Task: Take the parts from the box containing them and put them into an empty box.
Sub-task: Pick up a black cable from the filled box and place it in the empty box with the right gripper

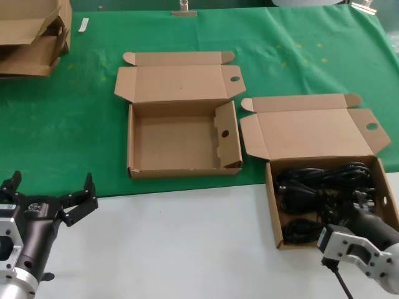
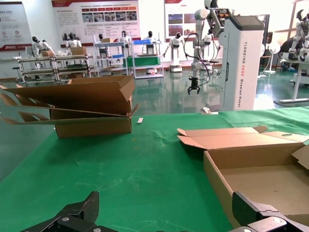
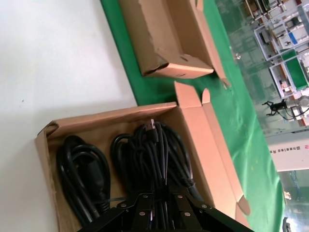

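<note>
The black cable bundles [image 1: 318, 184] lie in the open cardboard box [image 1: 270, 190] at the right, its lid folded back. My right gripper [image 1: 352, 213] is down inside this box. In the right wrist view the gripper [image 3: 161, 205] is shut on the middle cable bundle [image 3: 152, 150]; a second bundle [image 3: 79, 166] lies beside it in the box [image 3: 111, 118]. The empty box [image 1: 174, 134] with the upright holed flap [image 1: 224, 132] stands in the middle on the green cloth. My left gripper [image 1: 53, 184] is open and empty at the front left, next to that box [image 2: 260, 179].
Open stacked cartons [image 1: 31, 37] lie at the far left corner, also seen in the left wrist view [image 2: 82, 104]. The green cloth [image 1: 75, 124] covers the far part of the table; the near part is white [image 1: 187, 237]. A small white strip [image 1: 84, 25] lies near the cartons.
</note>
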Controlling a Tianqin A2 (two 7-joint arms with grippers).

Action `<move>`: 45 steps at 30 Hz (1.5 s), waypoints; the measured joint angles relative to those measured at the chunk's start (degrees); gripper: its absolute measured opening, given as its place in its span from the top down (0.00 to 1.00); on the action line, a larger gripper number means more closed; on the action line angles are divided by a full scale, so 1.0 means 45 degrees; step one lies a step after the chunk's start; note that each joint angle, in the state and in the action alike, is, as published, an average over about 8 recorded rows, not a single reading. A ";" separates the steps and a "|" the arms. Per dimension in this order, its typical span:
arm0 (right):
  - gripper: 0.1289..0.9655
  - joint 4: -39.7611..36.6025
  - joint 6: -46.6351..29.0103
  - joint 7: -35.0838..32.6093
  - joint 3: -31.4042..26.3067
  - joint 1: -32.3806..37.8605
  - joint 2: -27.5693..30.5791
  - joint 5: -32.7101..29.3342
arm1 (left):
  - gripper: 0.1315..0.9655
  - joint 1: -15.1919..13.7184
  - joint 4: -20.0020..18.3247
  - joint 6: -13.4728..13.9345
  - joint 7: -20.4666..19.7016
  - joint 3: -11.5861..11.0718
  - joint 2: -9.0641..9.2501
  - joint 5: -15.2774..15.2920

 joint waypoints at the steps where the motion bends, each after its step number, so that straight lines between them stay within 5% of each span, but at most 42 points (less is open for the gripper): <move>1: 0.92 0.0119 0.0093 0.0028 0.0000 0.0018 0.0035 0.0000 | 0.00 0.0000 0.0000 0.0000 0.0000 0.0000 0.0000 0.0000; 13: 0.93 0.3129 0.2035 0.0458 0.0221 0.0339 0.0921 -0.0008 | 0.00 0.0000 0.0000 0.0000 0.0000 0.0000 0.0000 0.0000; 19: 0.93 0.3024 0.2035 -0.0291 0.0686 0.0600 -0.0437 -0.0313 | 0.00 0.0000 0.0000 0.0000 -0.0005 0.0000 0.0000 0.0000; 36: 0.93 -0.5727 -0.2918 -0.0627 0.0257 0.2875 -0.7358 -0.3335 | 0.00 0.0000 0.0000 0.0000 -0.0004 0.0000 0.0000 0.0004; 45: 0.93 -1.1053 -0.6873 0.0551 0.3053 0.3196 -1.0519 -0.7261 | 0.00 0.0000 0.0000 0.0000 -0.0004 0.0000 0.0000 0.0004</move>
